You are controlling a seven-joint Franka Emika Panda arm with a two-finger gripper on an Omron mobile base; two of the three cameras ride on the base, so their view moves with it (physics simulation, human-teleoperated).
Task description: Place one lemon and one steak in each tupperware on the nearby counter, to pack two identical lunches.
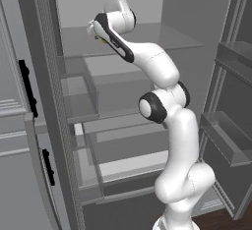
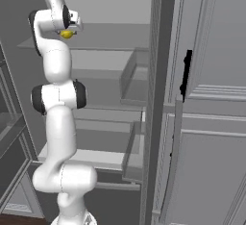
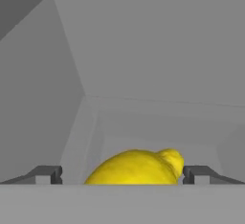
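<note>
We find the gripper spread wide, its fingertips either side of a lemon on the upper fridge shelf, not yet pinched. We judge packing barely begun: lemons and steaks remain to be placed.

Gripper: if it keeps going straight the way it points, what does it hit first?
The lemon, lying between the open gripper's fingertips; beneath it is the fridge's shelf, though depth is hard to judge.
</note>
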